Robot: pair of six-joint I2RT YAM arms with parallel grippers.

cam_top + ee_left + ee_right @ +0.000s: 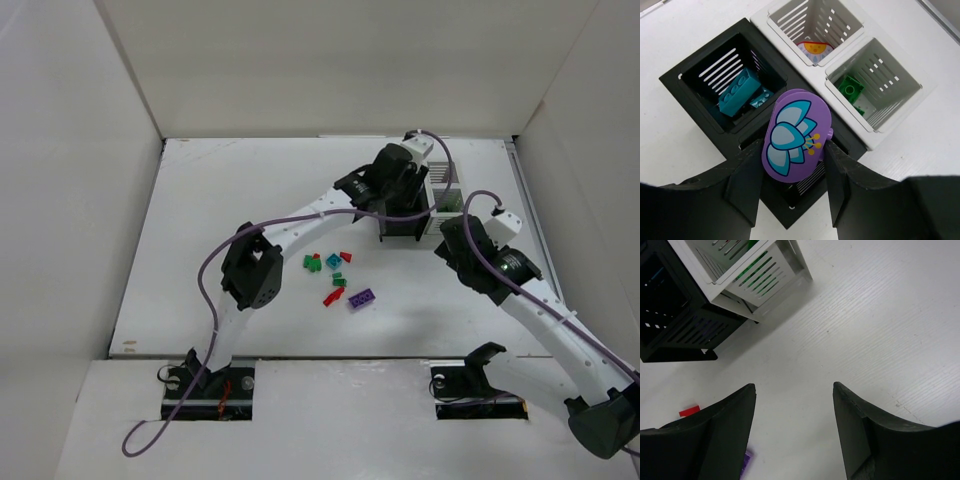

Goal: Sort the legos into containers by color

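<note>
My left gripper [795,146] is letting go of a purple oval lego [797,132] with a blue flower print, over the near black bin [790,200] of the containers [440,190]. The far black bin [705,70] has teal legos [737,92] in it. One white bin [890,107] holds a green lego [850,89], the other [790,22] a yellow and red piece [815,48]. Loose legos [335,277] in green, teal, red and purple lie mid-table. My right gripper [794,386] stands open over bare table, right of the bins [740,285].
The white walls of the enclosure [100,150] ring the table on the left, back and right. A red lego [689,411] and the edge of a purple one [746,462] lie to the left of my right gripper.
</note>
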